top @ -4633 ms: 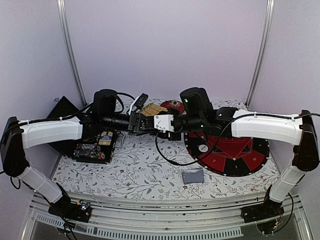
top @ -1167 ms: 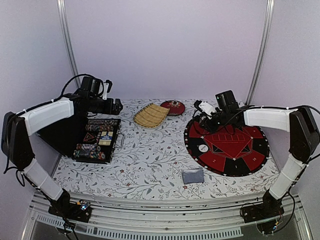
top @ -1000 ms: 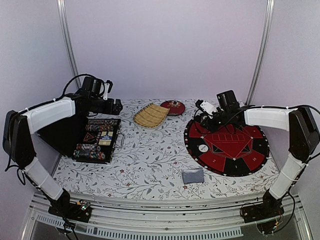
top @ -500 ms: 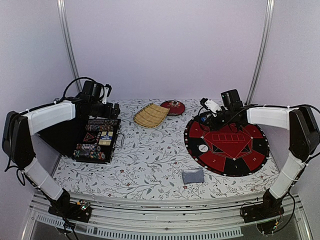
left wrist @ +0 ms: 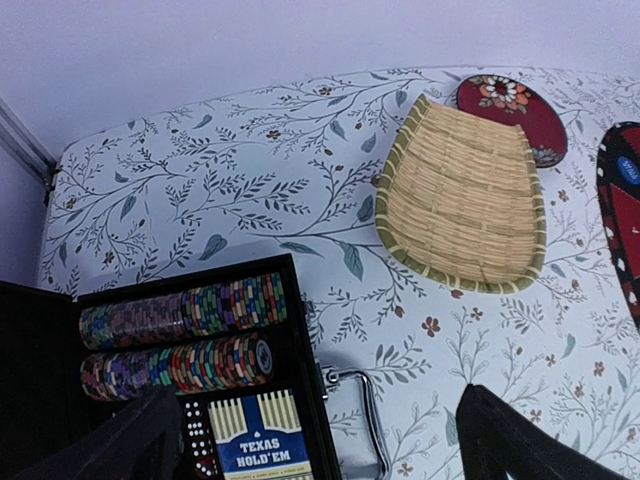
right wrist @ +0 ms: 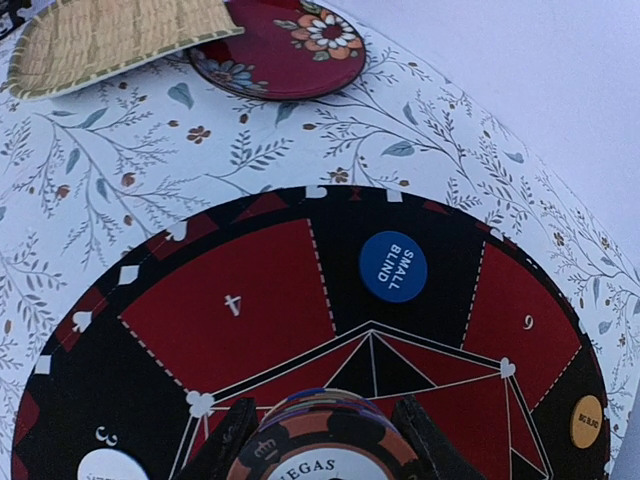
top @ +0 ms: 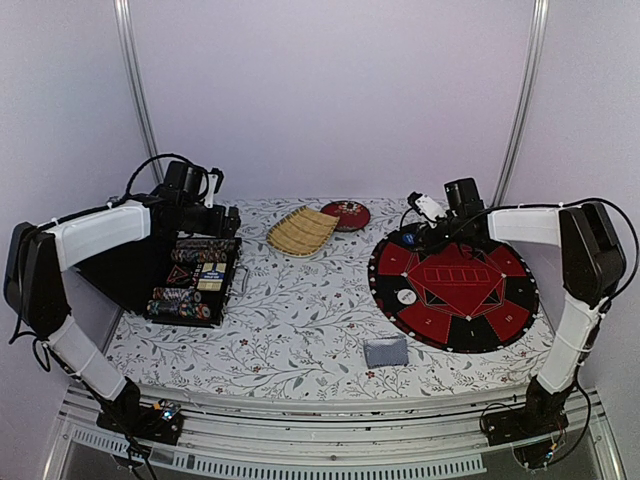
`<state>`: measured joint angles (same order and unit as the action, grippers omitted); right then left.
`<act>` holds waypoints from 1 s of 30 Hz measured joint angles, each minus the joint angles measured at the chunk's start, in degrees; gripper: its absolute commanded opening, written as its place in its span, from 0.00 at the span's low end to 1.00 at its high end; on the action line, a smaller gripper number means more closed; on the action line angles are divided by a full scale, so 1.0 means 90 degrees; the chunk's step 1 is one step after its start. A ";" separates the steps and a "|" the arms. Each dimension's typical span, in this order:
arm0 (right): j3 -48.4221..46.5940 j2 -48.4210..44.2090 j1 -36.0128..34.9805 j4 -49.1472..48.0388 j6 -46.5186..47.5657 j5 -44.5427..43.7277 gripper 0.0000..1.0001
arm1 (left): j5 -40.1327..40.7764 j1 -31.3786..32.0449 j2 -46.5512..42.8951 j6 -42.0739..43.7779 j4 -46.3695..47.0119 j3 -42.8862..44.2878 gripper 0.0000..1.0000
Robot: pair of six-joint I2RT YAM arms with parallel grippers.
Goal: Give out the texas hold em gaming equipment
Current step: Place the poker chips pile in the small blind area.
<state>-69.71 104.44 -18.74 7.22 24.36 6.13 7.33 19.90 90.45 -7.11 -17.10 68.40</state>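
A woven bamboo tray (top: 300,232) lies at upper centre of the top view, on a bench covered in white floral cloth (top: 300,330). A round red lacquer dish (top: 346,214) sits just beside the tray's upper right. A round red-and-black numbered mat (top: 455,285) fills the right, and an open black case (top: 128,280) lies at the left.

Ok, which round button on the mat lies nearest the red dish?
The blue SMALL BLIND button, the only blue one. The white button and the yellow BIG BLIND button both lie farther from the red dish.

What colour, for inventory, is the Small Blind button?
Small Blind button: blue, white lettering; right wrist view best.
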 measured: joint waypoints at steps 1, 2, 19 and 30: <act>-0.0097 0.0100 0.0063 -0.0005 -0.0034 -0.0002 0.02 | -0.0019 0.0000 -0.0005 0.0000 0.0000 0.0000 0.98; -0.0194 0.0202 0.0124 -0.0012 -0.0068 -0.0002 0.02 | -0.0036 0.0000 -0.0012 0.0000 -0.0002 0.0000 0.98; -0.1603 0.1853 0.0782 0.0068 -0.0442 -0.0051 0.02 | -0.0102 0.0000 -0.0075 0.0000 -0.0015 0.0000 0.99; -0.1489 0.1843 0.1290 0.0182 -0.0639 -0.0175 0.02 | -0.0177 0.0000 -0.0075 0.0000 -0.0024 0.0000 0.98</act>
<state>-83.11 121.03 -7.14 8.86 18.61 4.56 5.74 19.90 89.78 -7.11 -17.32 68.40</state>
